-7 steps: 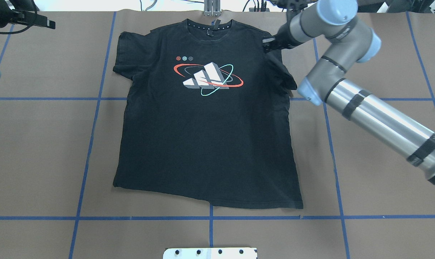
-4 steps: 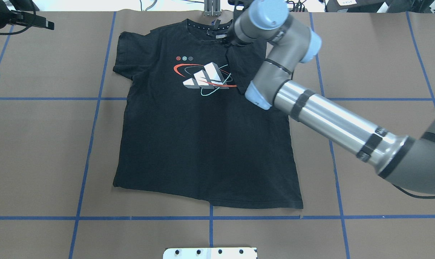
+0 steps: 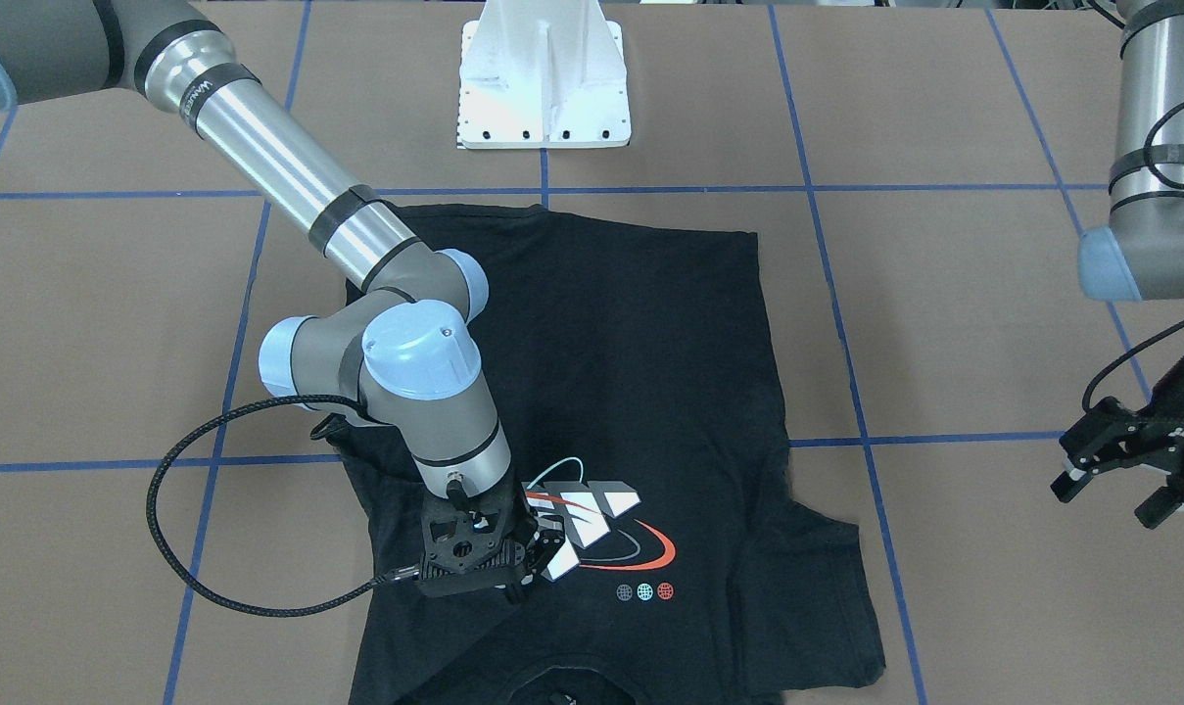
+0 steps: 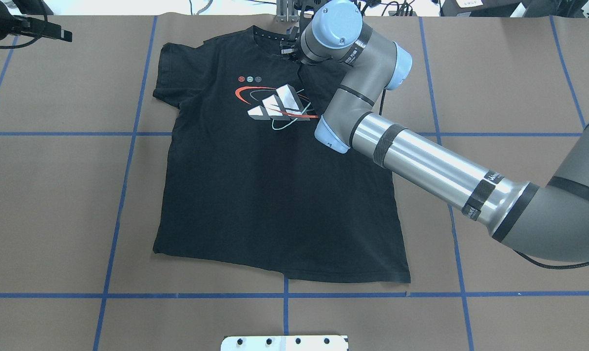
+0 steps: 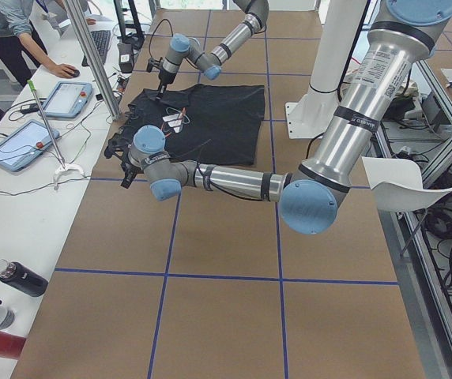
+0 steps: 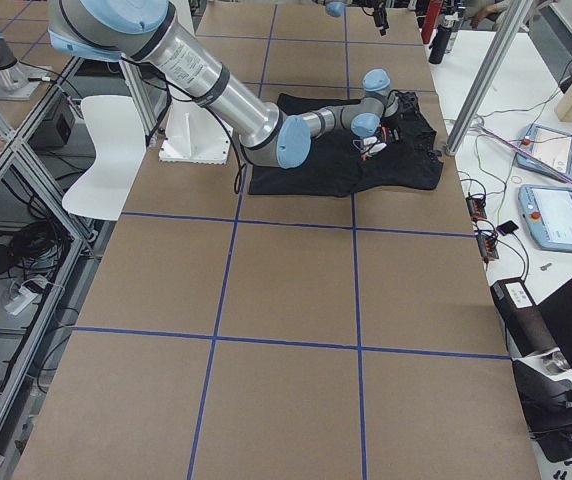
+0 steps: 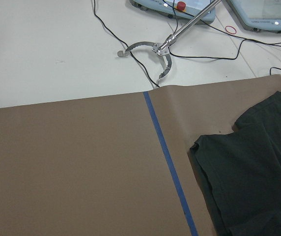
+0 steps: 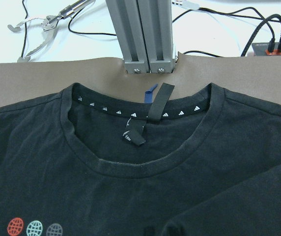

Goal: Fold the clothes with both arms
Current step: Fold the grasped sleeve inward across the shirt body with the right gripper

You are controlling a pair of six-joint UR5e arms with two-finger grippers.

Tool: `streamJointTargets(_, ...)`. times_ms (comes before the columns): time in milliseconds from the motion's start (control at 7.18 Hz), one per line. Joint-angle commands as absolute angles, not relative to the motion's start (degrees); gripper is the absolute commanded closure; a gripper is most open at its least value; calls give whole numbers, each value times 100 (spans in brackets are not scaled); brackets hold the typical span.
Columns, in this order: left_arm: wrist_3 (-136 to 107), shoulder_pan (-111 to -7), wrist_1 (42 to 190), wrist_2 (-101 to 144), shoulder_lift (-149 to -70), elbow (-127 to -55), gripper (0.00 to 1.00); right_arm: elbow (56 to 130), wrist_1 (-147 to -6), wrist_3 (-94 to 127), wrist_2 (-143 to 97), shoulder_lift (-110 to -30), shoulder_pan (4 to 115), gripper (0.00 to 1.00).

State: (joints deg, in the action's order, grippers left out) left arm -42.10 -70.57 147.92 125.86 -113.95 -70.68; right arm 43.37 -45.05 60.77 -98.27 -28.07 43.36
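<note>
The black T-shirt (image 4: 275,195) lies flat on the brown table with its red, cyan and white logo (image 4: 279,105) facing up. My right gripper (image 4: 292,48) is low over the shirt beside the collar (image 8: 130,167), shut on the shirt's right sleeve. That sleeve is folded inward over the chest, and its fold edge reaches the logo (image 3: 592,519). In the front-facing view the right gripper (image 3: 518,583) hides the pinched cloth. My left gripper (image 3: 1111,494) hangs open off the shirt's other side, above bare table, with the left sleeve (image 7: 248,172) in its wrist view.
The white pedestal base (image 3: 544,88) stands at the robot's edge of the table. An aluminium post (image 8: 145,34) rises just beyond the collar. Blue tape lines (image 4: 128,146) grid the paper. Tablets (image 5: 20,146), cables and bottles (image 5: 20,278) lie on the side bench, where a person stands.
My right gripper has travelled left from the shirt's right shoulder to the collar, dragging the sleeve inward over the chest. The left arm has stayed put.
</note>
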Motion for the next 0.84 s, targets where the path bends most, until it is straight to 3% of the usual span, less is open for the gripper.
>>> streamJointTargets(0, -4280, -7040, 14792, 12586, -11434, -7058, 0, 4508, -4491, 6100, -9913, -2926, 4377, 0)
streamJointTargets(418, -5066, -6664, 14810, 12273, -11766, -7023, 0, 5709, -4805, 6117, -11229, -3715, 5060, 0)
streamJointTargets(696, -5745, -6041, 14897, 11089, -12362, -6552, 0, 6125, -5237, 6108, -11548, -3893, 5212, 0)
